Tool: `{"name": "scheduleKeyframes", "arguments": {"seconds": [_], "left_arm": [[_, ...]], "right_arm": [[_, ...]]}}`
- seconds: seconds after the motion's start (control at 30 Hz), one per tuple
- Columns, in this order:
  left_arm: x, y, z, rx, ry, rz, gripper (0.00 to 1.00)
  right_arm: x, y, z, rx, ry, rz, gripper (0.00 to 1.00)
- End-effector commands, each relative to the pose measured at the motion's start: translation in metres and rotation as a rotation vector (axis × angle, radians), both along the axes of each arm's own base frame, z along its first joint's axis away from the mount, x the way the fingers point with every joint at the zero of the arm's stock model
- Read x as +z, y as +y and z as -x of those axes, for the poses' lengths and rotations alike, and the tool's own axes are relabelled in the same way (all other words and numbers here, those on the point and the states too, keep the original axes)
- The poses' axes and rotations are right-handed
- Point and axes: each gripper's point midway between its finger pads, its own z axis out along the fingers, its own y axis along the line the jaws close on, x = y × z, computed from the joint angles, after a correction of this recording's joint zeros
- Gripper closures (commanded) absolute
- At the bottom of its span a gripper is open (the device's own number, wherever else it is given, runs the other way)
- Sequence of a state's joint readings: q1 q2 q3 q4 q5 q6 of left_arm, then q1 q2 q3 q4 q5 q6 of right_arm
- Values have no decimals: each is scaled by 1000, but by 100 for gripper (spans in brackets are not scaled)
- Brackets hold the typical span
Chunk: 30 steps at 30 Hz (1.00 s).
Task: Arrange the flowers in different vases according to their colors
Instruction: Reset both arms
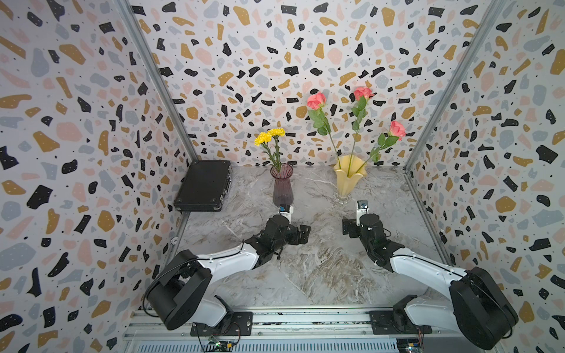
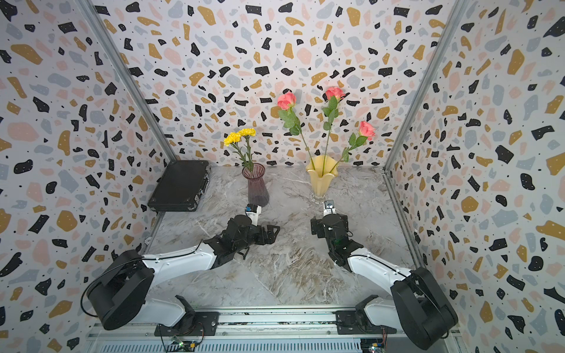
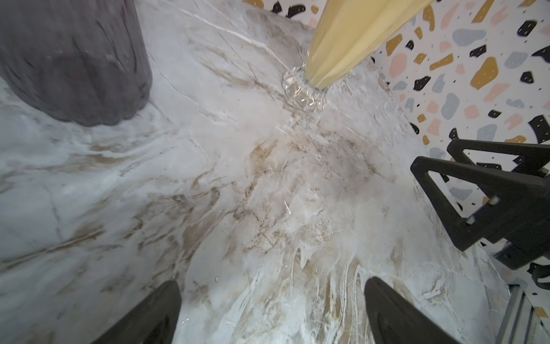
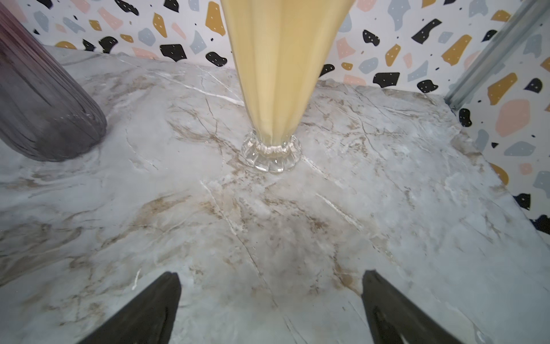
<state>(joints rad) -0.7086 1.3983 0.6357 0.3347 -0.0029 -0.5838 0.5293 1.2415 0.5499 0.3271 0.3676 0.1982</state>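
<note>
Two yellow flowers stand in the ribbed purple vase at the back, left of centre. Three pink roses with green leaves stand in the creamy yellow vase to its right. Both top views show this. My left gripper hovers low over the marble in front of the purple vase, open and empty. In front of the yellow vase's clear foot my right gripper is wide open, holding nothing. Its black fingers also show in the left wrist view.
A closed black case lies at the back left against the wall. Patterned walls enclose the marble table on three sides. A metal rail carrying both arm bases runs along the front edge.
</note>
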Motion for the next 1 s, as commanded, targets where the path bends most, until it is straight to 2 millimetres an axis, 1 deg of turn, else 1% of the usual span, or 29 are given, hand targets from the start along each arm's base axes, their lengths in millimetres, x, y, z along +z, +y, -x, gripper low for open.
{"name": "scheduleKeyframes", "arguments": {"seconds": [0.0,0.07,0.13,0.17,0.23,0.33,0.4,0.43,0.5,0.6,0.67,0.7,0.8,0.93,0.97], "left_arm": [[17,8,-6,50,-68,33,1],[21,9,-5,50,-74,33,1],[26,13,-5,64,-91,28,1],[26,16,-5,75,-97,25,1],[30,24,-5,108,-116,25,1],[32,32,-4,140,-132,24,1],[32,34,-4,151,-136,22,1],[32,35,-4,153,-137,20,1],[33,36,-5,158,-139,20,1],[35,36,-5,158,-140,15,1],[35,36,-5,157,-136,11,1],[34,36,-6,159,-134,9,0],[31,34,-6,158,-126,9,1],[28,31,-8,152,-111,10,1],[27,30,-8,147,-108,10,1]], "right_arm": [[43,11,-5,48,-56,-29,0],[57,9,-9,42,-97,6,0],[61,4,-13,36,-142,92,0],[60,0,-15,30,-159,141,0],[55,-10,-18,21,-203,295,0],[54,-22,-22,-11,-299,475,0],[48,-34,-28,-39,-289,583,0],[44,-40,-30,-71,-273,602,0],[37,-54,-36,-154,-263,569,0],[18,-61,-41,-171,-220,534,0],[5,-71,-42,-200,-175,531,0],[2,-76,-42,-210,-161,532,0],[-10,-85,-35,-224,-135,524,0],[-34,-103,-24,-243,-128,427,1],[-32,-106,-24,-247,-166,407,1]]}}
